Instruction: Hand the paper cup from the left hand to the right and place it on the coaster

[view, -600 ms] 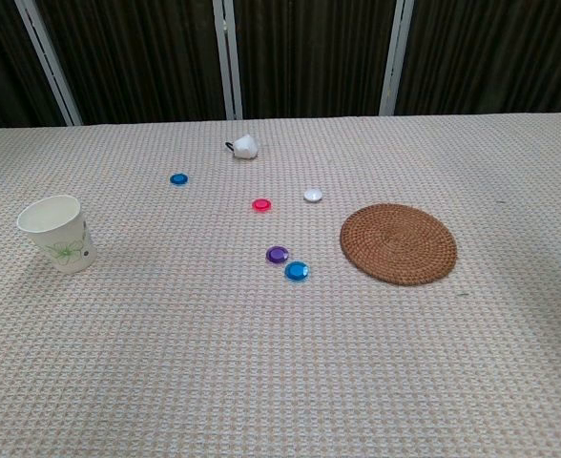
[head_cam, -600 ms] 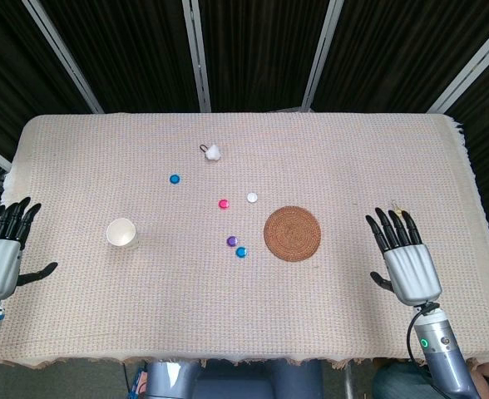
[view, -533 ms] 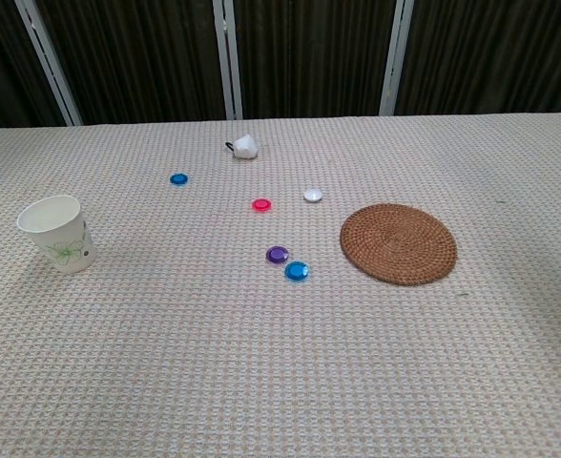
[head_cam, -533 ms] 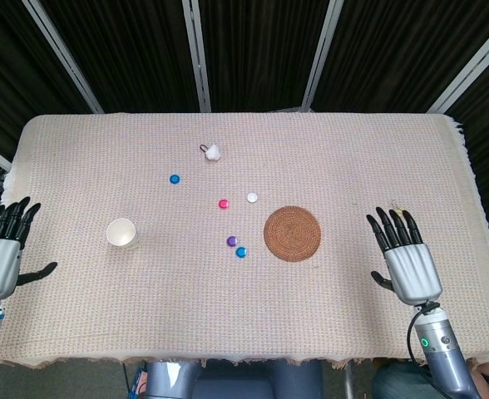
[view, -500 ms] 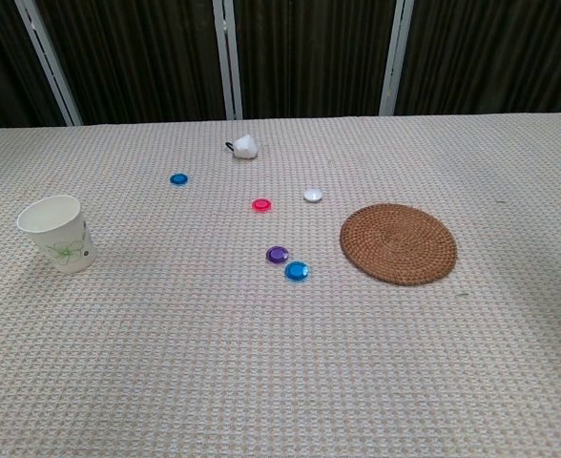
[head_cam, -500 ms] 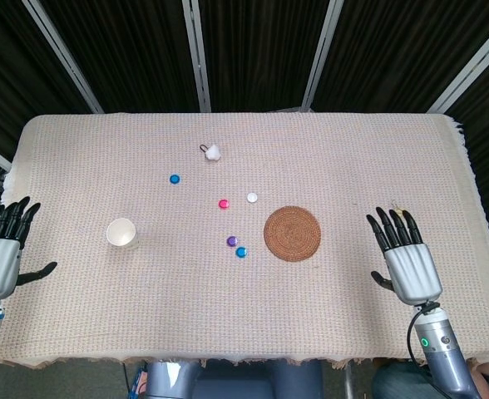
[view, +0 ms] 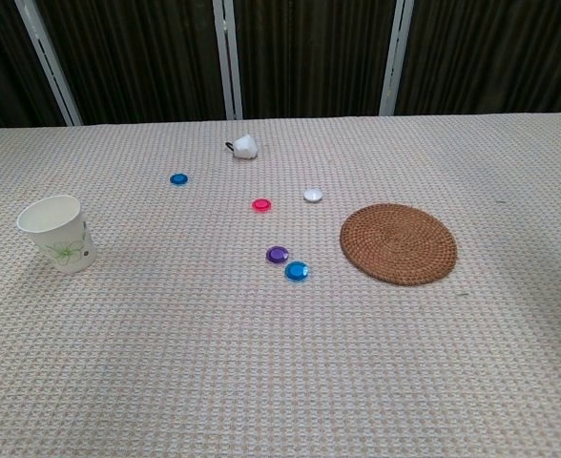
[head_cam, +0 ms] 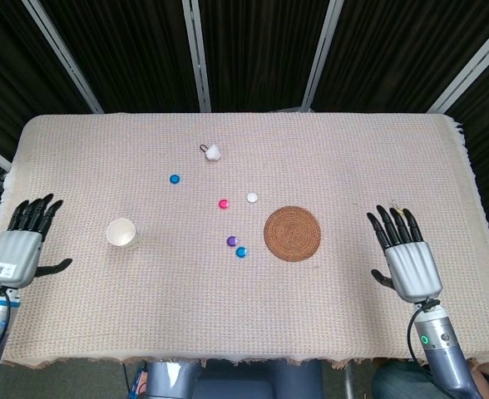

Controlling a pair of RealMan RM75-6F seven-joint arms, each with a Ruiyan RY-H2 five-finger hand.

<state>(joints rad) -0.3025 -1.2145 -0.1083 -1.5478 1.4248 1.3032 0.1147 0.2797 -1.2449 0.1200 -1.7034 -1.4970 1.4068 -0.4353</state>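
Observation:
The white paper cup [head_cam: 122, 233] [view: 55, 233] stands upright on the left side of the table, with a green print on its side. A round woven coaster [head_cam: 293, 233] [view: 398, 243] lies right of centre. My left hand [head_cam: 22, 247] hovers open at the table's left edge, a short way left of the cup and apart from it. Over the right edge my right hand [head_cam: 406, 256] is open, fingers spread, well to the right of the coaster. Neither hand shows in the chest view.
Small discs lie between cup and coaster: blue [head_cam: 175, 179], pink [head_cam: 223, 204], white [head_cam: 252, 198], purple [head_cam: 232, 241] and light blue [head_cam: 241, 252]. A small white object [head_cam: 214, 151] with a dark loop sits further back. A beige woven cloth [head_cam: 328, 150] covers the table.
My left hand has moved right and slightly forward, closer to the cup. The right hand, cup and coaster have stayed put.

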